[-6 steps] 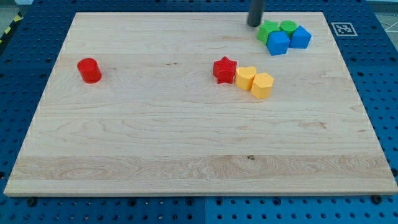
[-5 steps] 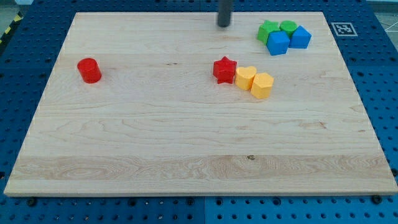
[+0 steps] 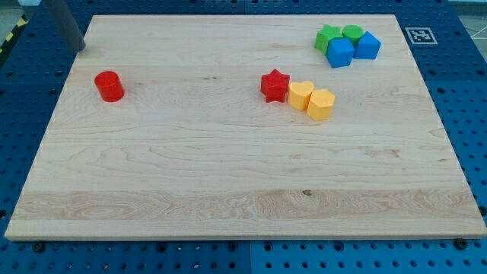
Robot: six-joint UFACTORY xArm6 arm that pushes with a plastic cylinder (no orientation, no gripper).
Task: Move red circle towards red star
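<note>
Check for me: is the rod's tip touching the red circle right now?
No. My tip sits apart from the red circle, toward the view's top left of it, at the board's left edge.

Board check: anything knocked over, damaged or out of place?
Nothing stands out. The red circle sits alone at the view's left, the red star touches the yellow blocks, and my tip is above-left of the circle.

Red circle [image 3: 109, 86] upright, view's left; red star [image 3: 275, 85] mid-board, well apart.
</note>
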